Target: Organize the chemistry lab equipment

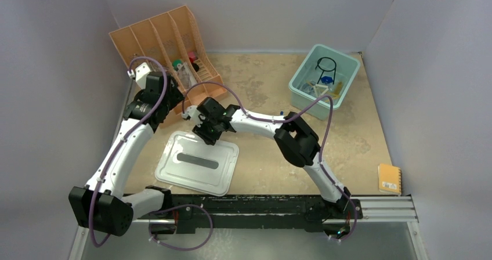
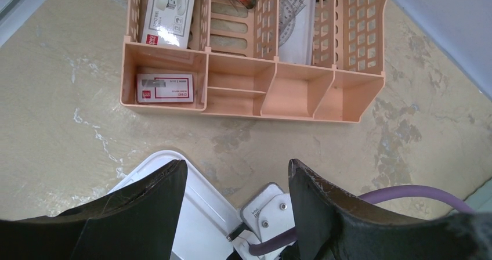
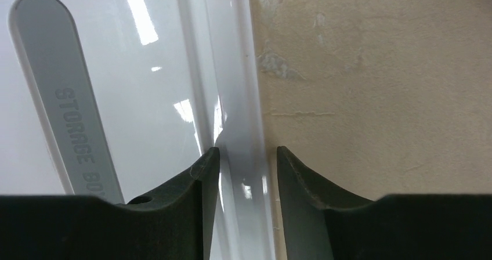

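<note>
The chemistry lab equipment lies in a teal bin (image 1: 354,64) at the back right: a black wire ring (image 1: 326,62), a blue tool (image 1: 329,79) and a wire triangle (image 1: 318,89) show inside. My right gripper (image 1: 207,133) (image 3: 248,150) is low over the far edge of the pale lid (image 1: 174,173) (image 3: 145,97). Its jaws straddle the lid's raised rim, and a thin gap shows at the right finger. My left gripper (image 1: 169,102) (image 2: 238,162) hangs open and empty above the table, between the lid and the peach organizer (image 1: 156,39) (image 2: 290,91).
The organizer at the back left holds boxes, among them a small red-and-white one (image 2: 165,89), and a few small items. A yellow notepad (image 1: 389,179) lies at the front right. The right arm's purple cable crosses below the left fingers. Grey walls enclose three sides.
</note>
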{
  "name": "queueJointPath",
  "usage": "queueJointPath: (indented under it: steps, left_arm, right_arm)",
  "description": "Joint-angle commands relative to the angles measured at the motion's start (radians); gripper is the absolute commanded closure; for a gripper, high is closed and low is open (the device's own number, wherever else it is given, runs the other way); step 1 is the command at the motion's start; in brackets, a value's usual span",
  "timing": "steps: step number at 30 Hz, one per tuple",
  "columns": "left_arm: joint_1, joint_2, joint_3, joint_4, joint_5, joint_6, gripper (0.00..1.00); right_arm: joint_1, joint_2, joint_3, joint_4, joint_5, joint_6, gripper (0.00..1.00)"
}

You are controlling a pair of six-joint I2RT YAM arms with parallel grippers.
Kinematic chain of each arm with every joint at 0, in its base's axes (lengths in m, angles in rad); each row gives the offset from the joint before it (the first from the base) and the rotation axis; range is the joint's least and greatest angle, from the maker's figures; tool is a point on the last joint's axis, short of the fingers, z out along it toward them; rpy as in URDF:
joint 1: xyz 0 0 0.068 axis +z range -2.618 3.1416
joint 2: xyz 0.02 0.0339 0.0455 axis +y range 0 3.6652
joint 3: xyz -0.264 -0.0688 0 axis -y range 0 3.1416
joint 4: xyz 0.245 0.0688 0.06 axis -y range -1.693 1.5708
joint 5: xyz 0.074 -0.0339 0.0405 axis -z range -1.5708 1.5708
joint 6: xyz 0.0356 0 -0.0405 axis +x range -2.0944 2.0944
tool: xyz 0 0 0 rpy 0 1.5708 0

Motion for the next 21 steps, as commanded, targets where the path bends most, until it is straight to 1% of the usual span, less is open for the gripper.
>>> queueJointPath:
  steps: [1,3,6,10,11,13,15,17,21]
  left_arm:
    - [0.004,-0.045,0.05,0.001,-0.029,-0.011,0.36]
    - [0.004,-0.054,0.047,-0.006,-0.031,-0.016,0.36]
    - [0.003,-0.072,0.041,-0.021,-0.038,-0.026,0.36]
    - [0.004,-0.113,0.026,-0.065,-0.079,-0.052,0.36]
    - [0.004,-0.121,0.029,-0.1,-0.107,-0.07,0.36]
    - [0.004,-0.138,0.042,-0.165,-0.146,-0.091,0.36]
    - [0.004,-0.171,0.027,-0.198,-0.139,-0.113,0.35]
    - [0.004,-0.211,-0.002,-0.214,-0.107,-0.134,0.34]
    - [0.004,-0.272,-0.064,-0.255,-0.003,-0.171,0.32]
  right_arm:
    - [0.008,0.04,0.016,-0.023,-0.054,-0.046,0.56]
    - [0.008,0.047,0.018,-0.018,-0.032,-0.043,0.58]
    - [0.009,0.059,0.019,-0.012,0.014,-0.04,0.7]
    - [0.01,0.04,-0.007,-0.028,0.006,-0.063,0.96]
    - [0.01,0.024,-0.012,-0.05,-0.006,-0.085,1.0]
    - [0.01,-0.04,-0.07,-0.051,-0.017,-0.089,1.0]
    - [0.01,-0.123,-0.153,-0.042,-0.049,-0.079,1.0]
    - [0.007,-0.201,-0.218,-0.032,-0.073,-0.039,1.0]
    - [-0.009,-0.3,-0.288,-0.049,-0.141,-0.022,1.0]
